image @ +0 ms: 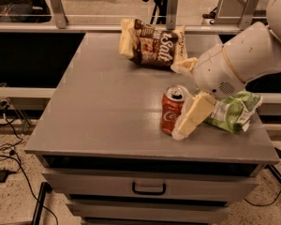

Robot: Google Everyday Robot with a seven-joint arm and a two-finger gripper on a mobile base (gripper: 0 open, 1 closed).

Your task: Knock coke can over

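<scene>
1. The end effector [176, 99] hangs low over the front right part of the surface [103, 121], its two cream fingers spread wide and pinching nothing.
2. One finger [193, 116] slants down to the surface; the other [183, 65] sits higher and farther back.
3. The coke can [170, 114] stands upright just to the left of the lower finger, touching it or nearly so; I cannot tell which.
4. The white arm [243, 60] comes in from the upper right.
5. A green snack bag [236, 111] lies to the right of the lower finger, partly behind it.
6. A brown snack bag [152, 46] lies at the back of the surface, well apart from the can.
7. Below the front edge is a drawer with a dark handle [149, 189].
</scene>
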